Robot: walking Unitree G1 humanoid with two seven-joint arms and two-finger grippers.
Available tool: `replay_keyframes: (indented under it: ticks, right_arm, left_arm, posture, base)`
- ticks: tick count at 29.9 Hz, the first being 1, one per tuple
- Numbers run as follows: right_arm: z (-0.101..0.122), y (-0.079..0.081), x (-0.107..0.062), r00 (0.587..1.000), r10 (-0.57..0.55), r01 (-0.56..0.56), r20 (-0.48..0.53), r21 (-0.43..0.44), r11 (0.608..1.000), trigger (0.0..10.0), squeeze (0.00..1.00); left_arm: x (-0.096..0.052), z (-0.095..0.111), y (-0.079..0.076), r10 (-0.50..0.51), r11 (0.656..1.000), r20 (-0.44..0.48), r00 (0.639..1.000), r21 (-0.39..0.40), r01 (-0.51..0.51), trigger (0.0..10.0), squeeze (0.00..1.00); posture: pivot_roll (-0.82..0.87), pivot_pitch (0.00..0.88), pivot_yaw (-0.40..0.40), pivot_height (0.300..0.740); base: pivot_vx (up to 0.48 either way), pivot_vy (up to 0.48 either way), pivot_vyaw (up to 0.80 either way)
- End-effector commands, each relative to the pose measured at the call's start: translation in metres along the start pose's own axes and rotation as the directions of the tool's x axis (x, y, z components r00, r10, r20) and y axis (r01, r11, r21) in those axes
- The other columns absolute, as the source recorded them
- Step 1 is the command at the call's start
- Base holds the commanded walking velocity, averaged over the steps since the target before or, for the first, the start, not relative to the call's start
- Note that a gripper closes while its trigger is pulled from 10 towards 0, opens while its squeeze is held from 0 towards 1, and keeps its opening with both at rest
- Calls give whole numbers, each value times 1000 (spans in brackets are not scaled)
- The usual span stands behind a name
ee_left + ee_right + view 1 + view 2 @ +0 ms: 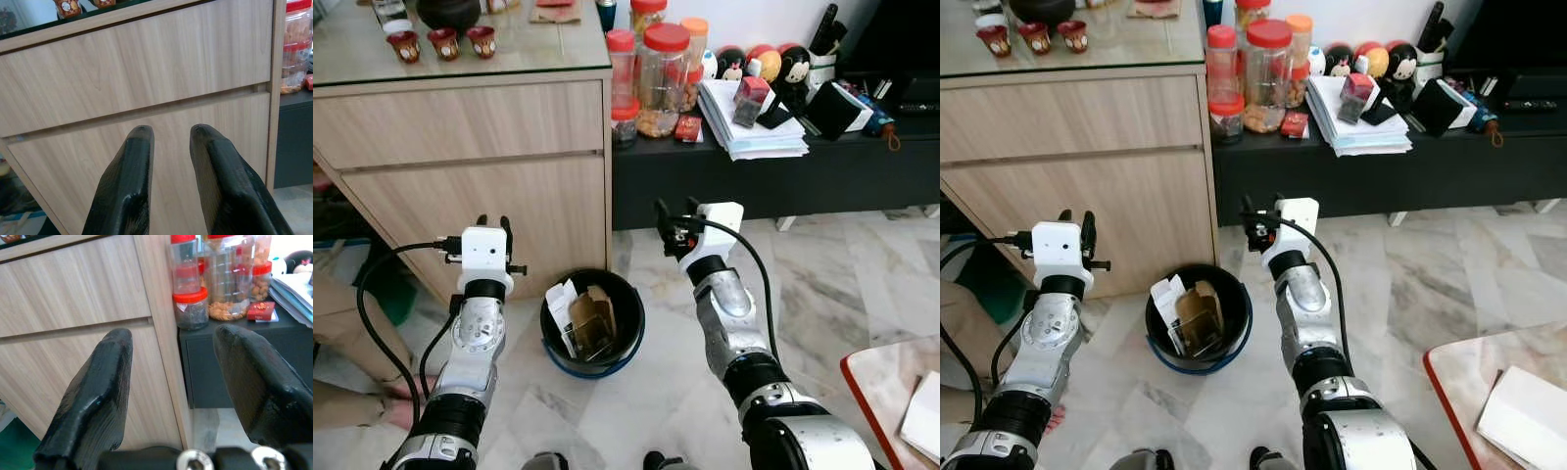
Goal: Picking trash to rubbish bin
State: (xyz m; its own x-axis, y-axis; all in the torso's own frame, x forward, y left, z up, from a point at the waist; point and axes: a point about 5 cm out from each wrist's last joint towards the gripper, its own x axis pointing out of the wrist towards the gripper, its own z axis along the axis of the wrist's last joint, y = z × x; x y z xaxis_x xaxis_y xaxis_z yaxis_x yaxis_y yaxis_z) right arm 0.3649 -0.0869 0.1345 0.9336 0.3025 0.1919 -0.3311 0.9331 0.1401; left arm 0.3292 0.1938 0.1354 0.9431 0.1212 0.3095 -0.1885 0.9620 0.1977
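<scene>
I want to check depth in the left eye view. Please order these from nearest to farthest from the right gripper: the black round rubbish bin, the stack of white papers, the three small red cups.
1. Black round rubbish bin, on the floor to the right gripper's left.
2. Stack of white papers, on the dark low cabinet beyond it.
3. Three small red cups, far left on the glass top.

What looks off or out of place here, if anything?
Little stands out. The cardboard trash stands on end in the black bin, poking above its rim rather than lying flat. The paper stack on the dark low cabinet is fanned untidily. Both grippers, left and right, are open and empty.
</scene>
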Motion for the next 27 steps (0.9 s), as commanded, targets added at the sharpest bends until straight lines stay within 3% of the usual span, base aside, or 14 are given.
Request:
replay_keyframes:
  ticks: [1, 19, 23, 27]
  right_arm:
    - [7, -2, 2, 1000, -2, 3, 26, -16, 1000, 10000, 0]
    - [8, -1, 3, 999, -6, 7, 32, -19, 1000, 10000, 0]
    - [9, -2, 3, 1000, -6, 7, 30, -22, 1000, 10000, 0]
    - [8, -2, 3, 1000, -8, 9, 29, -20, 1000, 10000, 0]
  left_arm:
    - [2, 4, -2, -12, 1000, 11, 1000, 7, 11, 10000, 0]
    - [4, 8, -3, -16, 1000, 21, 1000, 16, 16, 10000, 0]
    - [5, 9, -4, -21, 1000, 21, 1000, 14, 21, 10000, 0]
    - [5, 10, -4, -22, 1000, 21, 1000, 10, 21, 10000, 0]
  posture:
    - [130, 122, -28, 740]
    - [134, 140, -34, 740]
    - [133, 143, -33, 740]
    - [133, 143, -33, 740]
  base:
    - [0, 0, -775]
    - [0, 0, -775]
    - [0, -428, -770]
    - [0, 0, -769]
